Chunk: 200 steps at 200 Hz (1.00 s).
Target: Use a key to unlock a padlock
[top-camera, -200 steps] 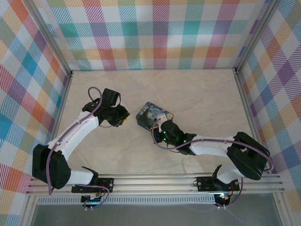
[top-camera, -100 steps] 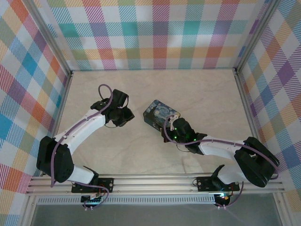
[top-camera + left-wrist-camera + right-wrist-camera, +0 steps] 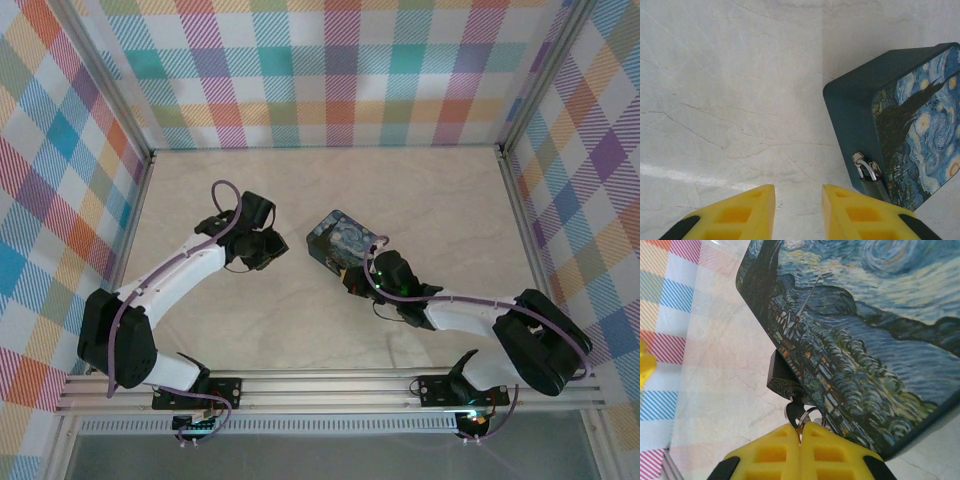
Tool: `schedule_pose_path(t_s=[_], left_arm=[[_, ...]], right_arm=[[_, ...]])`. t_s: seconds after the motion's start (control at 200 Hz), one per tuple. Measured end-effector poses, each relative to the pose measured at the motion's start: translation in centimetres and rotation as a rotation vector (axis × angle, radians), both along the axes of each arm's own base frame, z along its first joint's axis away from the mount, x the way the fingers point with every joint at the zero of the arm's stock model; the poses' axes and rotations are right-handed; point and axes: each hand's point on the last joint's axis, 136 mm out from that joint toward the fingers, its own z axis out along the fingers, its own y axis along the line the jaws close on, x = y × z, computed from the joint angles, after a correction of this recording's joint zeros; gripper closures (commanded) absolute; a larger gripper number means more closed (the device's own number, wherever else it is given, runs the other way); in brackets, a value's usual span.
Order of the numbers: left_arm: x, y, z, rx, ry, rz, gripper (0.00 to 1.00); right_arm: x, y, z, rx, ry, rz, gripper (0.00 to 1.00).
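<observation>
Left gripper (image 3: 798,202): I see its yellow fingers parted with a clear gap and nothing between them. It hangs over bare table (image 3: 715,100), just beside a corner of the tin (image 3: 855,115).
Right gripper (image 3: 800,429): the fingers are pressed together and pinch the head of the key (image 3: 795,405) at their tips.
Key: its dark blade runs from the fingertips into the lower face of the padlock (image 3: 781,378). A small ring hangs beside it.
Padlock: it is against the tin's side wall about midway along. In my left wrist view its silvery shackle passes through a tab there.
Tin: it lies flat with the painted lid up, between the two grippers.
</observation>
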Motion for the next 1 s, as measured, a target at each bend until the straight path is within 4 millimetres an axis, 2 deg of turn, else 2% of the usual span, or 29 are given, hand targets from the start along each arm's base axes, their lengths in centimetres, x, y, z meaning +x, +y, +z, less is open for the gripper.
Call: schedule_pose_path(t_s=[0.235, 0.355, 0.495, 0.58, 0.68, 0.785, 0.88, 1.0], left_arm=[[-0.3, 0.0, 0.0, -0.007, -0.003, 0.004, 0.69], [-0.7, -0.7, 0.0, -0.003, -0.010, -0.027, 0.68], [-1.1, -0.7, -0.1, 0.051, -0.027, -0.076, 0.67], [-0.9, -0.4, 0.2, 0.083, -0.041, -0.085, 0.66], [-0.4, -0.1, 0.6, 0.104, -0.063, -0.091, 0.63], [-0.3, -0.2, 0.5, 0.115, -0.072, -0.119, 0.57], [0.2, -1.3, -0.4, 0.096, -0.063, -0.159, 0.48], [0.6, -3.2, -1.9, 0.071, -0.068, -0.223, 0.41]], right_arm=[[0.4, 0.2, 0.1, 0.133, 0.131, -0.104, 1.00], [0.9, 0.6, 0.2, 0.193, 0.176, -0.145, 1.00], [0.2, -0.4, -2.3, 0.120, 0.260, -0.180, 1.00], [-0.3, -1.1, -3.2, 0.067, 0.279, -0.189, 0.84], [-0.7, -1.8, -3.5, -0.016, 0.272, -0.169, 0.76], [-0.6, -2.3, -2.2, -0.093, 0.218, -0.131, 0.66], [-0.2, -2.8, -0.6, -0.155, 0.147, -0.103, 0.54], [0.5, -3.8, 0.3, -0.218, 0.096, -0.085, 0.51]])
